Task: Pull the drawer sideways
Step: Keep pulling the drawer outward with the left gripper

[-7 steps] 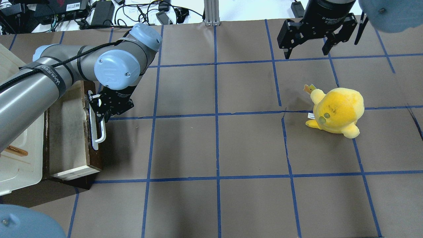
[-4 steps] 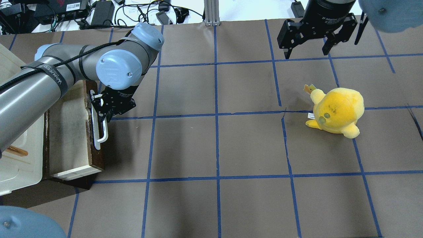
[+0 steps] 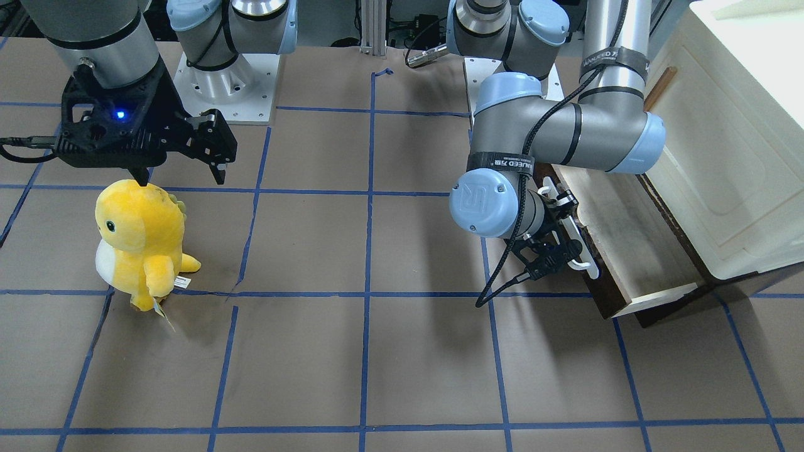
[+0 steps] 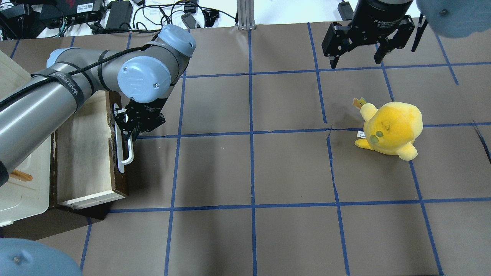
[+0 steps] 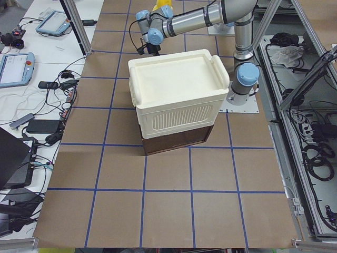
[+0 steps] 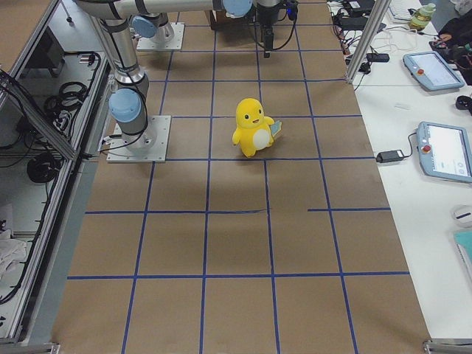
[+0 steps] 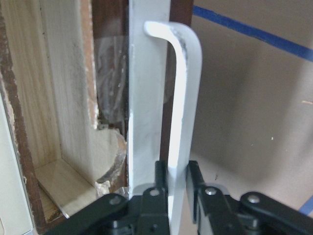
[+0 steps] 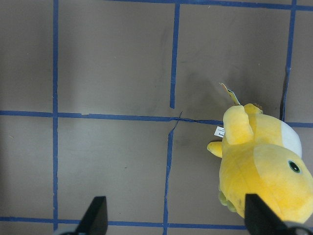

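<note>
In the front-facing view the drawer [image 3: 628,245] sits at about 3 o'clock. It is drawn well out of the cream cabinet [image 3: 722,144], with its pale inside open to view. The left gripper [image 3: 563,248] is at its white bar handle [image 3: 571,223]. The right gripper [image 3: 182,172] hangs at 10 o'clock above a yellow plush toy [image 3: 141,238], jaws wide and empty. From overhead the drawer lies at 9 o'clock and the toy at 3 o'clock, well apart. The left-end view hides the drawer behind the cabinet, and the right-end view shows only the toy plainly. The left wrist camera shows the fingers [image 7: 160,177] narrowed onto the handle, touching it on both sides. The right wrist camera shows spread fingertips with nothing between them. I judge the pull largely done. Whether any travel remains I cannot tell, and letting go of the handle is left to do.
</note>
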